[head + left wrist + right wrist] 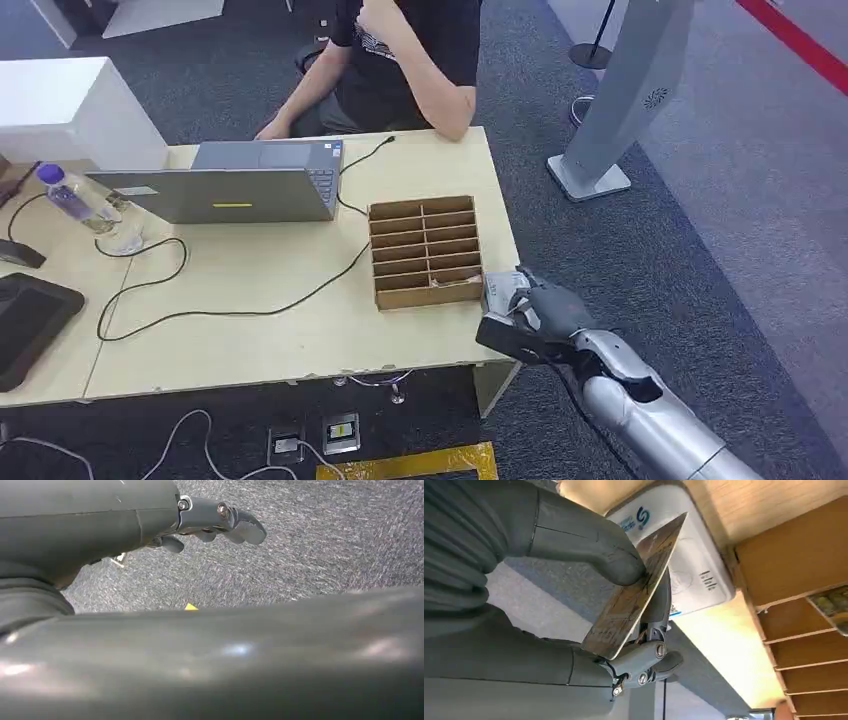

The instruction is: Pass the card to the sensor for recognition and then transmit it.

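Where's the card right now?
The card is pinched in the right hand at the table's right front corner, just above the white sensor beside the wooden compartment tray.

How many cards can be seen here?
2. One card is pinched in the robot's right hand near the white sensor; another lies in the wooden box. More may be hidden.

Silver tubular right arm [655, 425], black wrist block, dark grey hand [545, 305]. Grey ribbed wrist cover, thick grey thumb [589, 542], darker fingers [656, 607] with exposed screws. Left hand [210, 525]: same grey, screw heads visible.
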You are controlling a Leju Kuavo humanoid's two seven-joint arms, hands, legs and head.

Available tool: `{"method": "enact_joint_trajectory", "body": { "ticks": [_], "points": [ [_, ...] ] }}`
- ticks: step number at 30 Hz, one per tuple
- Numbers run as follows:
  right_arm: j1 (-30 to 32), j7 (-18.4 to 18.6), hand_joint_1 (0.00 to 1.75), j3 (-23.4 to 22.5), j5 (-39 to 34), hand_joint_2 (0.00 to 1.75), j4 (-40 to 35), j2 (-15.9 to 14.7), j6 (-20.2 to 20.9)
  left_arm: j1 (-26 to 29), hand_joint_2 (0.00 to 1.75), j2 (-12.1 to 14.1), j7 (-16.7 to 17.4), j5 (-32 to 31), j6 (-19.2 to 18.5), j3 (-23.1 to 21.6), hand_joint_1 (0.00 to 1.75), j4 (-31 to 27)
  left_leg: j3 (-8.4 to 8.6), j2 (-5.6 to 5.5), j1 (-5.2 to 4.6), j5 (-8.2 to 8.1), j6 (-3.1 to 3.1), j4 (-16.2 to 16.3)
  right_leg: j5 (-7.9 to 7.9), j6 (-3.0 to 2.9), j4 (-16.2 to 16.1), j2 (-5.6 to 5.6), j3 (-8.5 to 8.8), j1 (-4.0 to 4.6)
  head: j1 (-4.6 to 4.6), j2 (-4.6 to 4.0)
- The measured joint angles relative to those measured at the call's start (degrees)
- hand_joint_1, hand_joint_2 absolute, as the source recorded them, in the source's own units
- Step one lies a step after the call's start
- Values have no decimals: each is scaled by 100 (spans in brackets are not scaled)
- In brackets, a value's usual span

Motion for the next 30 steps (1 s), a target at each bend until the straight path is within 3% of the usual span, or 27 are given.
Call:
{"method": "enact_joint_trajectory", "body": {
  "ticks": [30],
  "points": [
    [24,-310,175,59,-343,175,354,227,-542,-3,0,-52,0,-52,68,0,0,0,1,2,0,0,0,0,0,0,0,2,1,0,0,0]
  ]
}}
